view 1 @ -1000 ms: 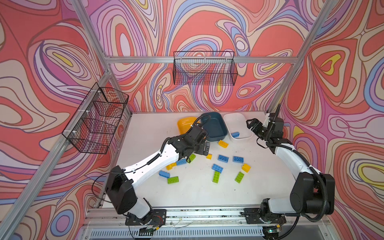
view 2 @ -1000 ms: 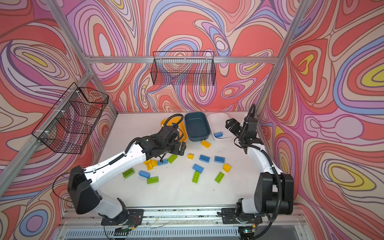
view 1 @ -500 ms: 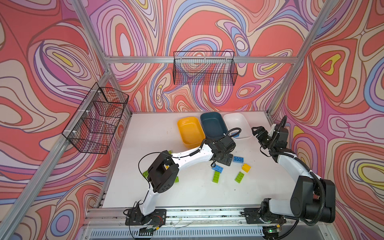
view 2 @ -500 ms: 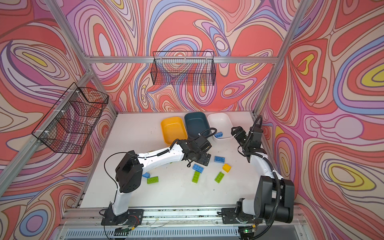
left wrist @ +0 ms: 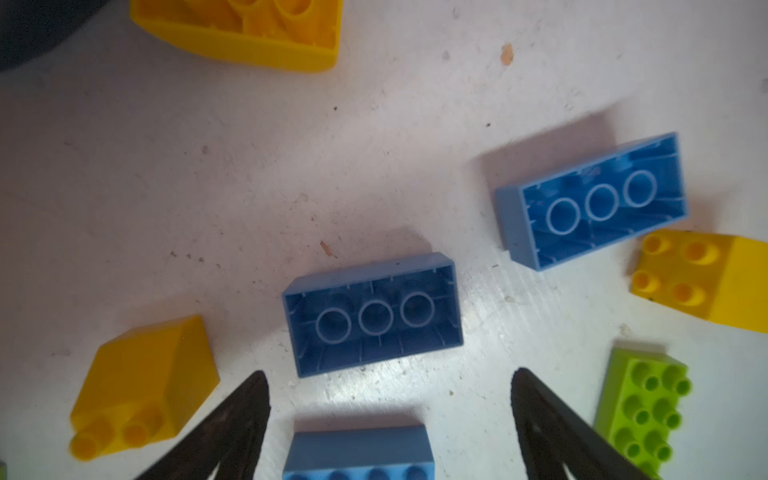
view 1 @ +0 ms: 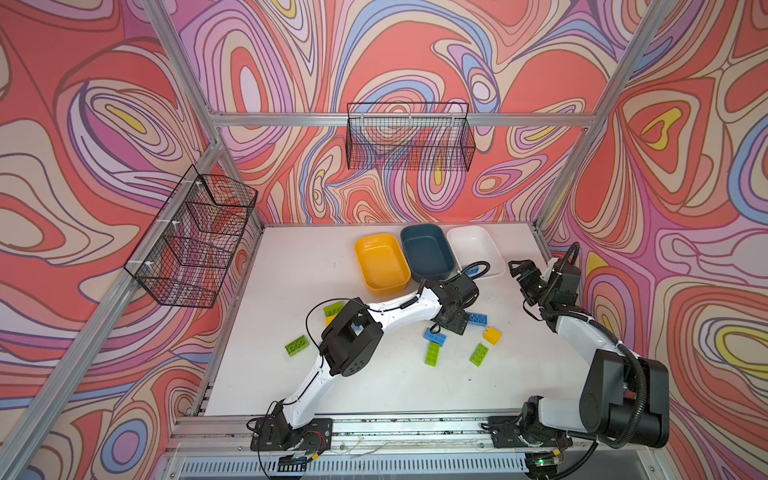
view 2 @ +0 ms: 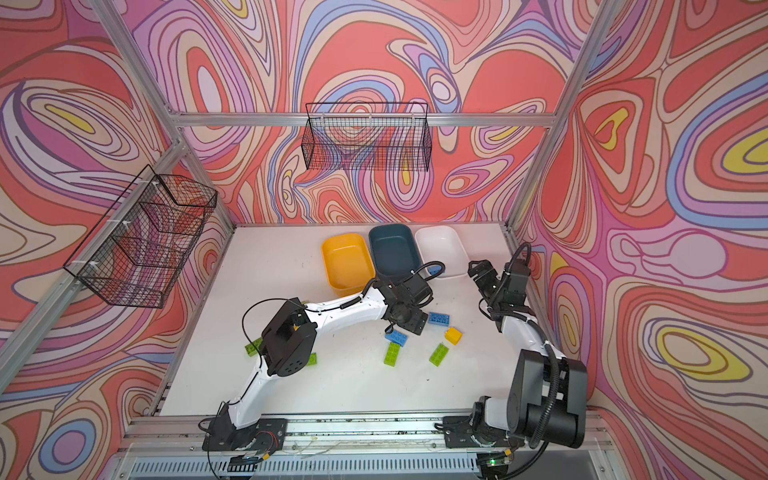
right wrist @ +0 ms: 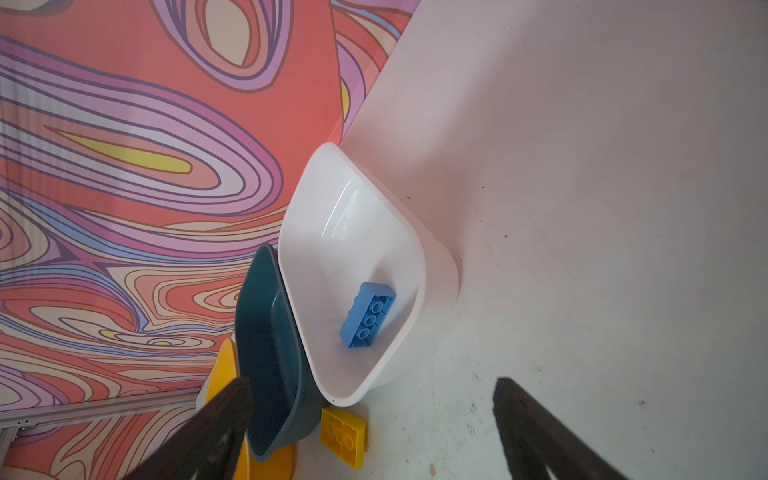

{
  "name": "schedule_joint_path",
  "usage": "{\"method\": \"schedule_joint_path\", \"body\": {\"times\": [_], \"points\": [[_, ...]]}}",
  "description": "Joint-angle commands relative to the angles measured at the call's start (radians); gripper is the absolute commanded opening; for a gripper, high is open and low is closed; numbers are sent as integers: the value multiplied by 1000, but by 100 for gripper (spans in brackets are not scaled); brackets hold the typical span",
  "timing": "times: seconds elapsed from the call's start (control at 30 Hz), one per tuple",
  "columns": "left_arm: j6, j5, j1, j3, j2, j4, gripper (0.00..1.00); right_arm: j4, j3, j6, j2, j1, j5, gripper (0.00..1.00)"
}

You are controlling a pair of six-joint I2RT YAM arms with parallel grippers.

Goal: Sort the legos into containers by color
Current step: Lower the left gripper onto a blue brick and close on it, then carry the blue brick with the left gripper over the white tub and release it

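Note:
My left gripper (view 1: 452,323) reaches across the table's middle and hangs low over blue legos. In the left wrist view it (left wrist: 388,374) is open, with a blue lego (left wrist: 358,451) lying between its fingers, untouched. Two more blue legos (left wrist: 372,314) (left wrist: 591,202) lie upside down beyond it, with yellow legos (left wrist: 145,386) (left wrist: 702,278) and a green one (left wrist: 642,411) around. The yellow container (view 1: 380,262), dark blue container (view 1: 428,251) and white container (view 1: 471,245) stand side by side at the back. My right gripper (view 1: 521,272) is open and empty beside the white container (right wrist: 316,232), which holds a blue lego (right wrist: 368,316).
Green legos (view 1: 432,354) (view 1: 479,354) and a yellow one (view 1: 492,335) lie in front of the left gripper; more green ones (view 1: 297,345) (view 1: 332,309) lie by the left arm's elbow. A flat yellow lego (right wrist: 343,434) sits against the containers. Wire baskets (view 1: 409,137) (view 1: 195,237) hang on the walls.
My left arm swung from the legos at centre-left over to the blue legos on the right. My right gripper drew back from the white container toward the right wall.

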Motion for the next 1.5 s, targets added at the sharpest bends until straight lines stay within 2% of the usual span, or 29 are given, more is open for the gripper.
{"method": "schedule_joint_path", "body": {"times": [0.0,0.5,0.63,0.97,1.3,1.47], "points": [[30,8,-2,42,42,-59,89,37,-20,11,13,-1,-4,96],[60,-39,3,110,117,-67,74,52,-29,13,25,-1,-12,95],[65,-43,4,125,131,-69,73,55,-30,12,27,-1,-14,95],[79,-54,6,147,133,-59,56,71,-38,15,34,-1,-25,95],[119,-24,30,155,31,-41,55,84,-51,28,36,1,-48,95],[157,8,63,217,-8,-36,55,101,-78,56,23,15,-49,95]]}}
